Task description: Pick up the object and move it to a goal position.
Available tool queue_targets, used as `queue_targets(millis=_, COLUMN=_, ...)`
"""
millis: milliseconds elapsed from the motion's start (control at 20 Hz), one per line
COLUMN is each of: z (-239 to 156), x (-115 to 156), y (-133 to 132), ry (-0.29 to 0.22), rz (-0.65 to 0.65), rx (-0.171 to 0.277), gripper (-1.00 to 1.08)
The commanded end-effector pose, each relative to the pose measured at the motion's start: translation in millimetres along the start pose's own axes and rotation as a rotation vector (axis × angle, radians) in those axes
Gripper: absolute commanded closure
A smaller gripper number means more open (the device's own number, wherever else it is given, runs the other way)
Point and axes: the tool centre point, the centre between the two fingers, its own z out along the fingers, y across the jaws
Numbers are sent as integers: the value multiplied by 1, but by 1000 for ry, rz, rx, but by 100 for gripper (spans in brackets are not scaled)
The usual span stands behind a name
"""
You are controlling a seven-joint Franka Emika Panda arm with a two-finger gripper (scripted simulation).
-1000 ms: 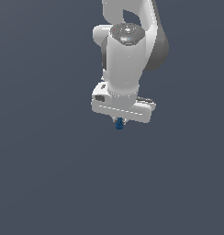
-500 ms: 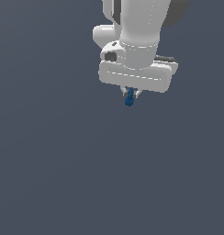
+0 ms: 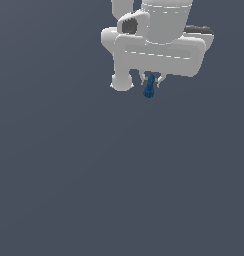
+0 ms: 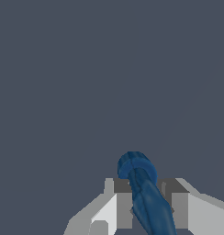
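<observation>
The object (image 3: 149, 86) was rendered in deep, dark blue, with slightly lighter blue on its rounded end in the lower centre of the wrist view (image 4: 140, 183). The gripper (image 3: 151, 80) was shown in plain white, its fingers (image 4: 122, 202) shaded in grey with darker grey tips. A uniform slate grey-blue was seen across the whole background, unpatterned.
</observation>
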Motion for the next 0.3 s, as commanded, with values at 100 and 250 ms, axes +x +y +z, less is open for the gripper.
queue_targets(millis=100, z=-7, x=-2, y=-2, ry=-1, rz=0, rx=-1, gripper=108)
queue_targets(millis=250, z=-6, x=-1, y=-2, ry=-1, rz=0, rx=-1, gripper=108)
